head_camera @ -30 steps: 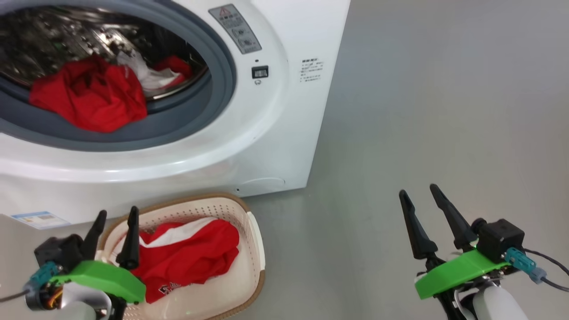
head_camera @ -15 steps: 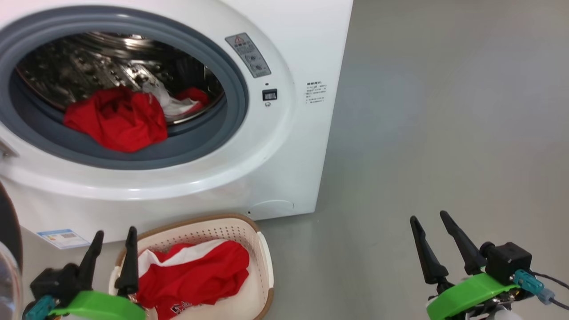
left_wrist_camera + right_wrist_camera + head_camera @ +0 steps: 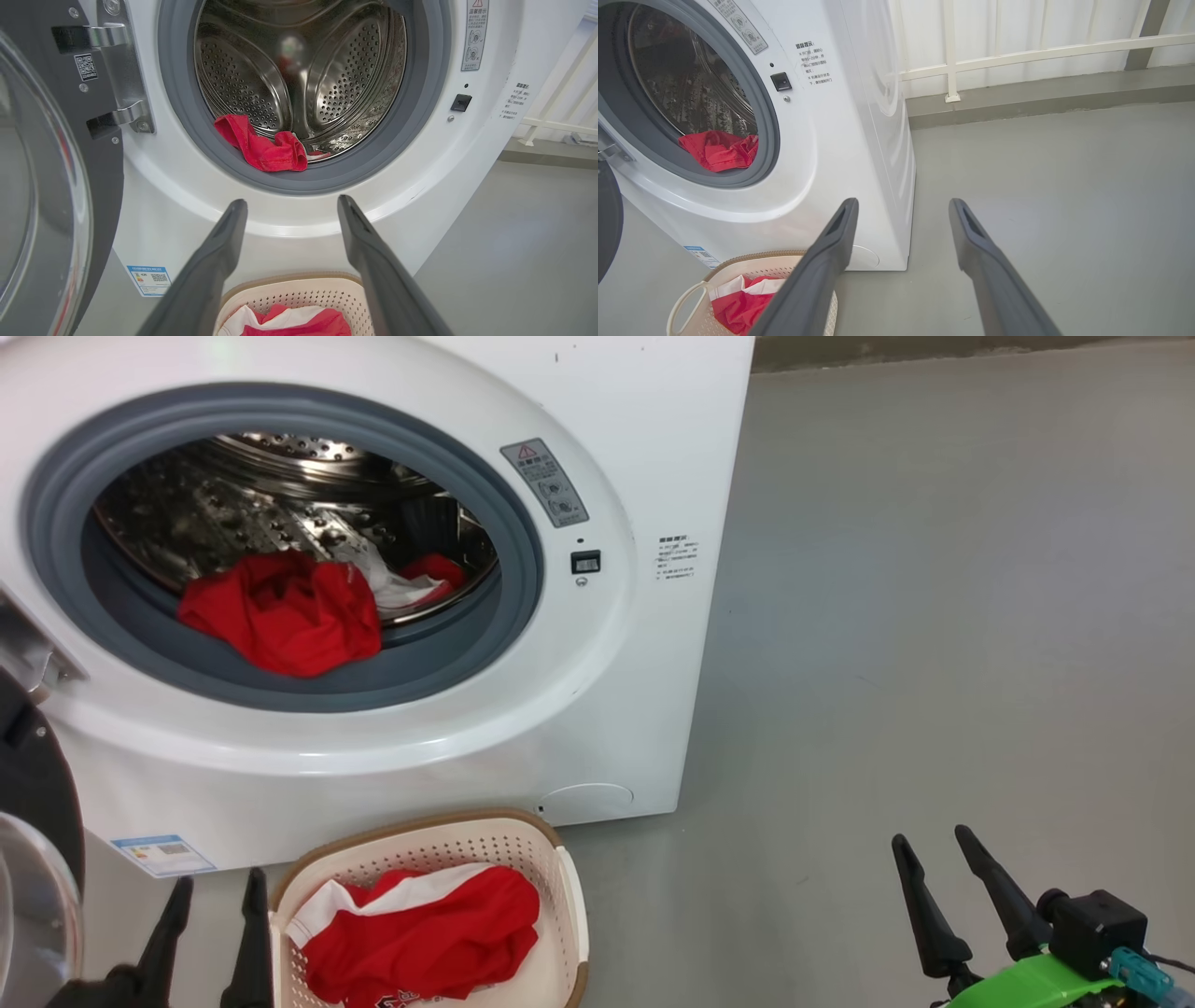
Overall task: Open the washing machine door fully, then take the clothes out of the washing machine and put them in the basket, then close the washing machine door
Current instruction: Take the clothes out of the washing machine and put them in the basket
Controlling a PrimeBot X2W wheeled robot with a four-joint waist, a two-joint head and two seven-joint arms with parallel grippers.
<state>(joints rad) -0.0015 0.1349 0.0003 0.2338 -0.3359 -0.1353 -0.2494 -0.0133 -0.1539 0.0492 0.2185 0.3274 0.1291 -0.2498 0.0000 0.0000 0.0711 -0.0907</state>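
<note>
Gaping left tool (image 3: pixel 290 201), right tool (image 3: pixel 903 200), both empty

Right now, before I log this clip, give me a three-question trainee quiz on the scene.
1. True or false: the washing machine door stands open.
2. Between drum and basket, where do red clothes lie? A) drum alone B) basket alone C) both
3. Fill in: the left gripper and right gripper each have jaws ____ and hold nothing.
Key: 1 true; 2 C; 3 open.
</note>
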